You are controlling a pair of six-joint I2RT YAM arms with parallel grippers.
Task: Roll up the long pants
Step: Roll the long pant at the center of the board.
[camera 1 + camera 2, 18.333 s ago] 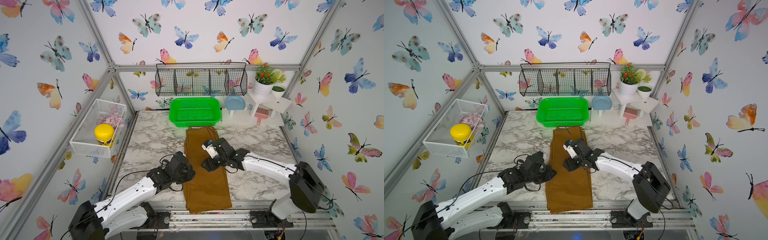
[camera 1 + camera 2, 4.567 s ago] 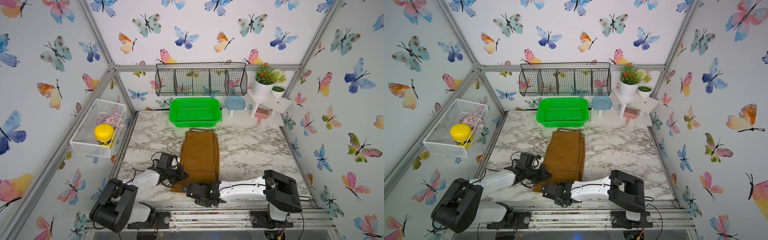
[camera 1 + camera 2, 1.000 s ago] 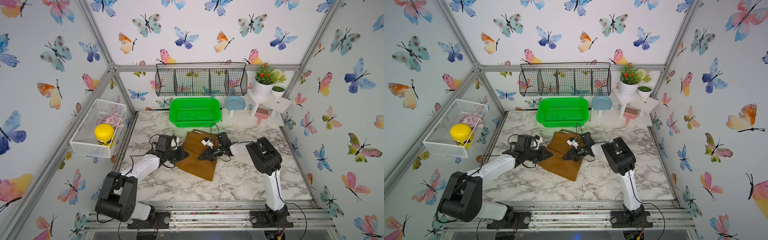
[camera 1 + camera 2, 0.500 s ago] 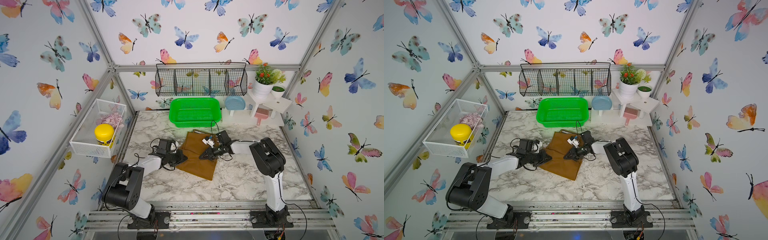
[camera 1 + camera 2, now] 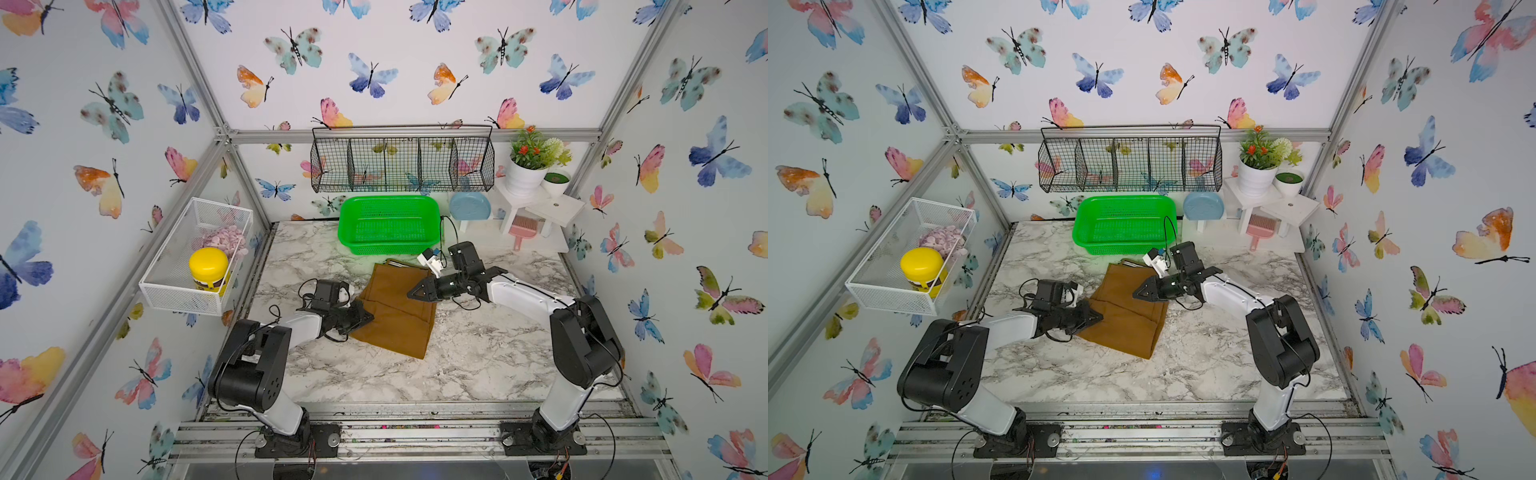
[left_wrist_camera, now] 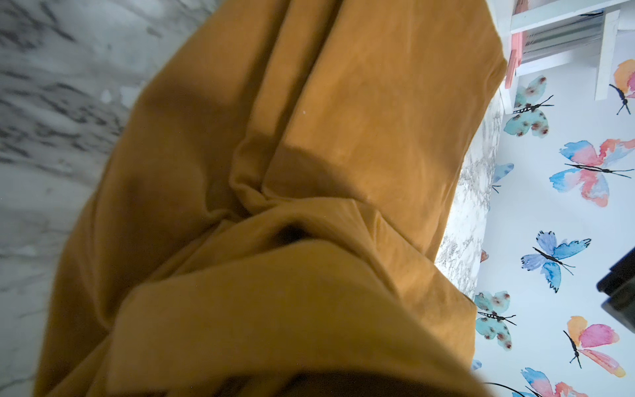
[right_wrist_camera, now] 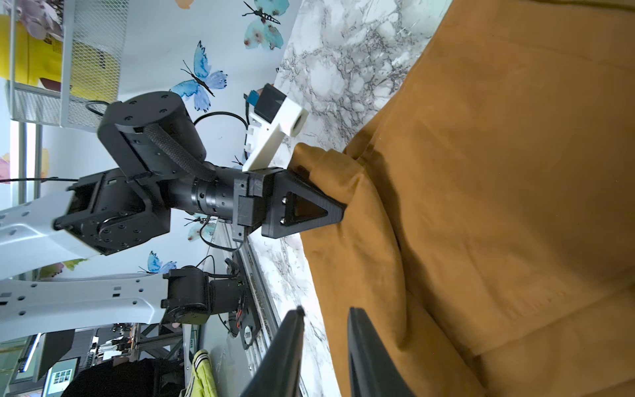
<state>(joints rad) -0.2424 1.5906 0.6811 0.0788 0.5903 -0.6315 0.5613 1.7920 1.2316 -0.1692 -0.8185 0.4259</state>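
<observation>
On the marble table point(image 5: 374, 374), mid-way back, the long pants point(image 5: 395, 320) are lying folded and skewed, their near corner pointing right. At their left edge the left gripper point(image 5: 368, 318) is clamping a bunched fold of cloth. Farther back, the right gripper point(image 5: 412, 294) is hanging over their far-right part, jaws slightly parted. Beyond, a green basket point(image 5: 388, 199) is sitting.
</observation>
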